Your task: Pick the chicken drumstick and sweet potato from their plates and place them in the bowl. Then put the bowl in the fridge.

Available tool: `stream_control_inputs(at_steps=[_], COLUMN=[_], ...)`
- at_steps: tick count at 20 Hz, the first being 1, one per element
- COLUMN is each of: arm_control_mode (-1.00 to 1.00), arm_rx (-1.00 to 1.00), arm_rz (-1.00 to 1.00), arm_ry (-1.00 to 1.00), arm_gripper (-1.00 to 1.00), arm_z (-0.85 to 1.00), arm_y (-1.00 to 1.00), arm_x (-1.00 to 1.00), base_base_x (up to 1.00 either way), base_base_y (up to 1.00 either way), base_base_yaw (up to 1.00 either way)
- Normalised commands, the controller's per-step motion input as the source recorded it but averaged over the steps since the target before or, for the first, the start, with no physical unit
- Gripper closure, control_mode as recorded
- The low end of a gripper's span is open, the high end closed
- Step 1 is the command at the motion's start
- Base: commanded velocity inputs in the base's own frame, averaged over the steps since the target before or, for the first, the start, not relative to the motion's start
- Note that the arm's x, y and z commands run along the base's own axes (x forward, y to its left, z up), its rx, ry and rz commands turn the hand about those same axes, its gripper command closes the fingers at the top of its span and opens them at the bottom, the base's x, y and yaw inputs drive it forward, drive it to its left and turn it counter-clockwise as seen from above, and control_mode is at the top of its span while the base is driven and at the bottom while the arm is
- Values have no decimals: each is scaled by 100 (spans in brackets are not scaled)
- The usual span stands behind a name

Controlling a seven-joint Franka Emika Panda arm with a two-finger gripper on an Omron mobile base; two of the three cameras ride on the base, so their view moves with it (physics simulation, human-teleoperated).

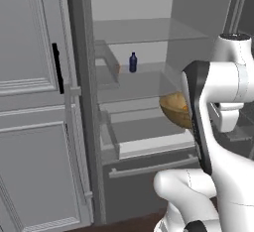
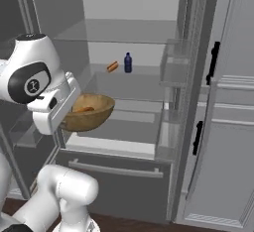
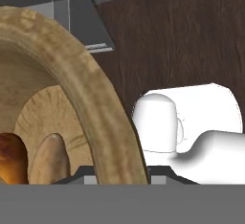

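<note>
Bowl (image 2: 89, 112) held at its thick rim, your gripper (image 3: 117, 182) clamped on it, rim running up between the fingers, mouth roughly upward, level with the open fridge (image 2: 134, 85) lower shelf, drumstick (image 3: 12, 163) and sweet potato (image 3: 50, 158) inside.

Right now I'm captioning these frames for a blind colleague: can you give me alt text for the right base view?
A white robot arm holds a wooden bowl with orange-brown food inside, tilted, in front of the open fridge. Farther back on a higher shelf stand a small dark blue bottle and, to its left, a small orange item. The fridge door stands open at right.
</note>
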Motion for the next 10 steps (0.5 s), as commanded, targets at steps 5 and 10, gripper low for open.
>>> stream_control_inputs(at_steps=[5, 10], arm_control_mode=[100, 100], arm_rx=[0, 0], arm_rz=[0, 0], arm_ry=[0, 0], arm_gripper=[100, 100], arm_z=[0, 0], arm_y=[0, 0], arm_x=[0, 0], base_base_x=[77, 80], base_base_y=[1, 1], base_base_yaw=[-12, -5])
